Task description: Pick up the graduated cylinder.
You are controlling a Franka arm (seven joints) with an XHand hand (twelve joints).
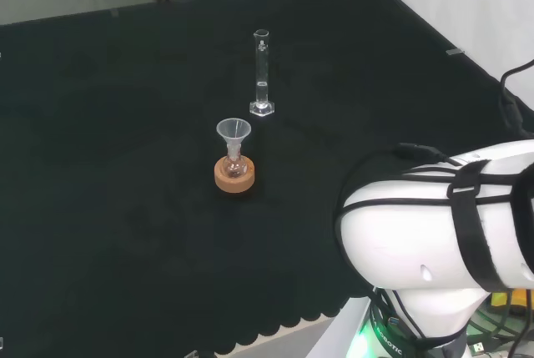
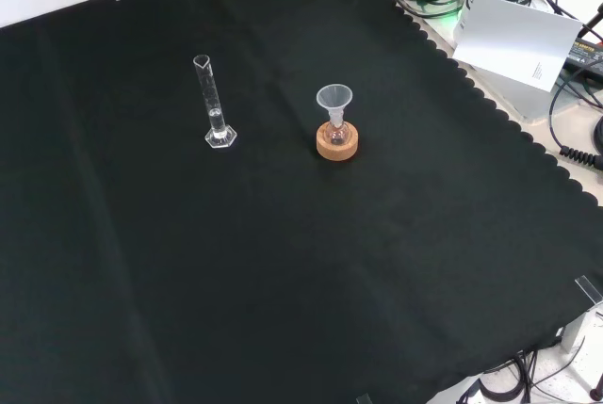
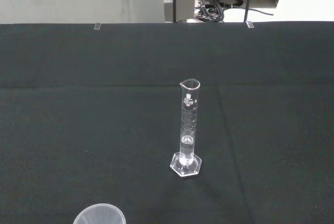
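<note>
The cylinder [image 1: 262,74] stands upright on the table [image 1: 100,124], a bit above the middle of the head view. A small flask [image 1: 234,163] with a funnel [image 1: 234,133] on top sits in a cork ring [image 1: 234,176] near it, down and to the left. I cannot tell how the hand's grip is.

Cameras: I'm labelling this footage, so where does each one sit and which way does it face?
Head view: behind and above the arm's base, looking over a white link at the cloth.
Front view: facing the arm, looking down on cylinder and funnel; robot base at top right.
Wrist view: at the wrist, facing the upright cylinder.
Shared: all show the cylinder and funnel.
</note>
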